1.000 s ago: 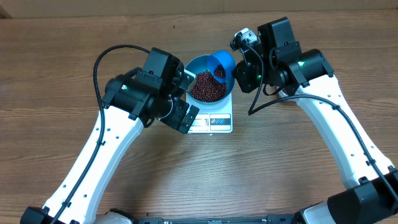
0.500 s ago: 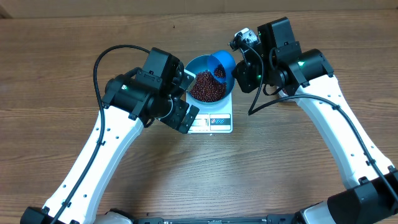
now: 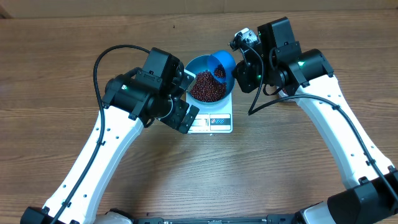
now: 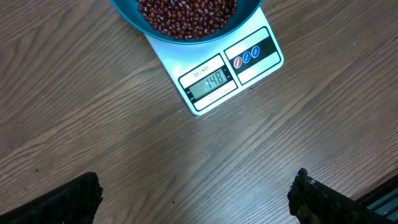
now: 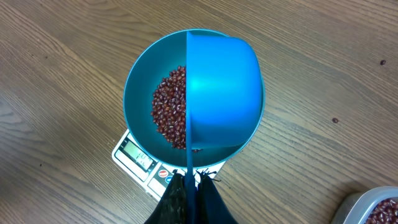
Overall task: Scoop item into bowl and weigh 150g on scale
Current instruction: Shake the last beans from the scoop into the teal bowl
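The blue bowl (image 3: 198, 65) sits on the white scale (image 3: 214, 122), holding a heap of dark red-brown beans (image 3: 207, 88). In the left wrist view the scale's display (image 4: 210, 81) reads 148. My right gripper (image 5: 191, 180) is shut on the thin handle of a small blue scoop (image 5: 221, 93), which hangs tilted over the bowl's (image 5: 140, 93) right half, above the beans (image 5: 169, 109). A few beans show in the scoop (image 3: 222, 65) from overhead. My left gripper (image 4: 196, 186) stands wide open by the left edge of the scale, with nothing between its fingers.
A clear tub (image 5: 373, 208) with more beans shows at the lower right corner of the right wrist view. The wooden table (image 3: 280, 168) stretches all round the scale. Both arms flank the scale closely.
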`<state>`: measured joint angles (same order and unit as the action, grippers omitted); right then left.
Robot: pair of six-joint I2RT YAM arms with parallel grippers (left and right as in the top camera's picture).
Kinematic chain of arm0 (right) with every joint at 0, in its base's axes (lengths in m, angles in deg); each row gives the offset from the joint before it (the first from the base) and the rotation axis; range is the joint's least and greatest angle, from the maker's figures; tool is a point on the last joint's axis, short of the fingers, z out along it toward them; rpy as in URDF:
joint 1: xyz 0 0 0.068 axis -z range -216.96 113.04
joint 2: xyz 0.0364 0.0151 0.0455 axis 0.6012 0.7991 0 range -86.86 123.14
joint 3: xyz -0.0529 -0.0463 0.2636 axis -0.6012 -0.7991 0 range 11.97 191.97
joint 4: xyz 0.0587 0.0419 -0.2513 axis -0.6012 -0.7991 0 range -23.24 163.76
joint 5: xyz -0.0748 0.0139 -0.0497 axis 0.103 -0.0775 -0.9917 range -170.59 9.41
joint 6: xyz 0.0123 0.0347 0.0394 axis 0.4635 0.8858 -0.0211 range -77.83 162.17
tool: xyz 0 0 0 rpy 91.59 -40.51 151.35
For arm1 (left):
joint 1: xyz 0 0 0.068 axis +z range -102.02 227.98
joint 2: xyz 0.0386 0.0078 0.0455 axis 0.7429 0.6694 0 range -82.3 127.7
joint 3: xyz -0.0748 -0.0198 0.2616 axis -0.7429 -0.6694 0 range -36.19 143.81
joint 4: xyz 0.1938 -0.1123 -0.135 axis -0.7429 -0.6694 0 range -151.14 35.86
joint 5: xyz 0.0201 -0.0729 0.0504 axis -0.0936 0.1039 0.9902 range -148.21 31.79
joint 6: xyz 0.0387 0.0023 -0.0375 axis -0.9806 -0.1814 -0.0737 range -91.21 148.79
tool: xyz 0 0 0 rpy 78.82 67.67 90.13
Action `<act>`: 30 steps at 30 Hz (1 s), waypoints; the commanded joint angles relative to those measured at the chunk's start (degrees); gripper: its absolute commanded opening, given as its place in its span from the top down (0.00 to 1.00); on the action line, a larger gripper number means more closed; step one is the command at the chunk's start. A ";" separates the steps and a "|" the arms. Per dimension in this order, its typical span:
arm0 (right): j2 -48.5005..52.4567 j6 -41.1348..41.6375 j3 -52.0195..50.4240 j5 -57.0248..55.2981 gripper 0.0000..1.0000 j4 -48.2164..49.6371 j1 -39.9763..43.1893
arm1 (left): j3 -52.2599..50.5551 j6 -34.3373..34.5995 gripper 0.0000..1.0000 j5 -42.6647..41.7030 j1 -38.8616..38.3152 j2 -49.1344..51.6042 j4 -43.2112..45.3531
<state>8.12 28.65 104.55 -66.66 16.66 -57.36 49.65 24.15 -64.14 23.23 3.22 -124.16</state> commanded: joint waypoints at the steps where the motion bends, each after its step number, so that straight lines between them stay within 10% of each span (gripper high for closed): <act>1: -1.22 0.44 1.29 -0.37 0.96 0.39 -0.22 | 0.20 0.15 0.00 0.17 -0.37 0.31 0.17; 30: -1.20 -2.97 1.29 2.43 0.96 -1.25 -0.22 | 0.20 0.15 0.00 0.17 -0.39 0.31 0.17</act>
<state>8.12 25.44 104.55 -64.36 15.07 -57.36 49.65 24.15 -64.14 23.23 3.22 -124.16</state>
